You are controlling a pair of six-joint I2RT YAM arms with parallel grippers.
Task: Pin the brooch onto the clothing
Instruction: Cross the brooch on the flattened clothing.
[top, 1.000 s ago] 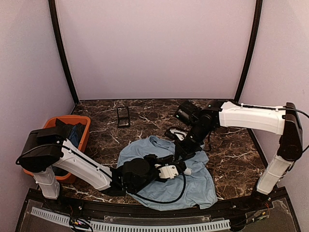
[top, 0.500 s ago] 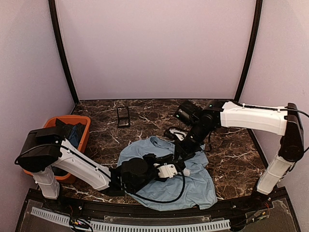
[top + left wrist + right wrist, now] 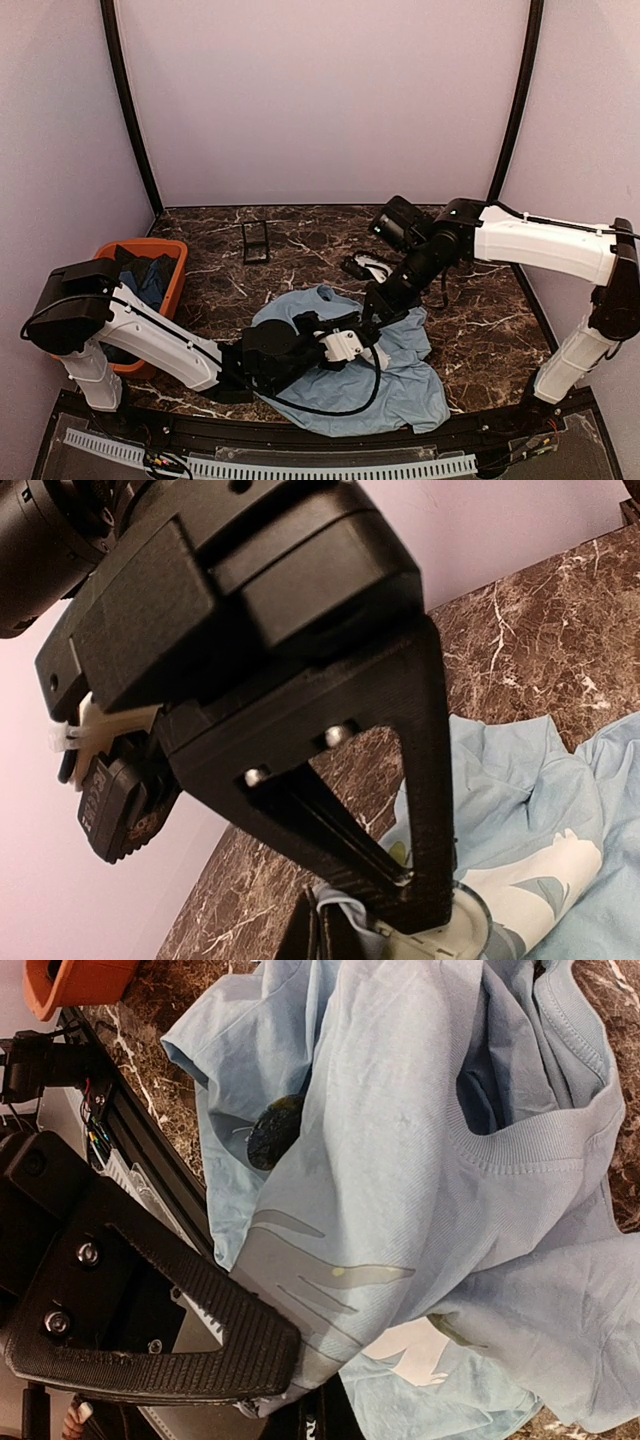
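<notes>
A: Marble table. How far along is your task?

B: Not finished, I'd judge. Your left gripper is closed, held up over the shirt's middle. What it pinches, I can't tell.

A: And the brooch?

B: Your brooch is a dark disc half tucked by a shirt fold, clear of the right fingers. Fastened or loose, I can't tell.

A: And the right gripper?

B: Your right gripper is clamped on a bunched fold right beside the left gripper. You have the pinning left, I'd say.
</notes>
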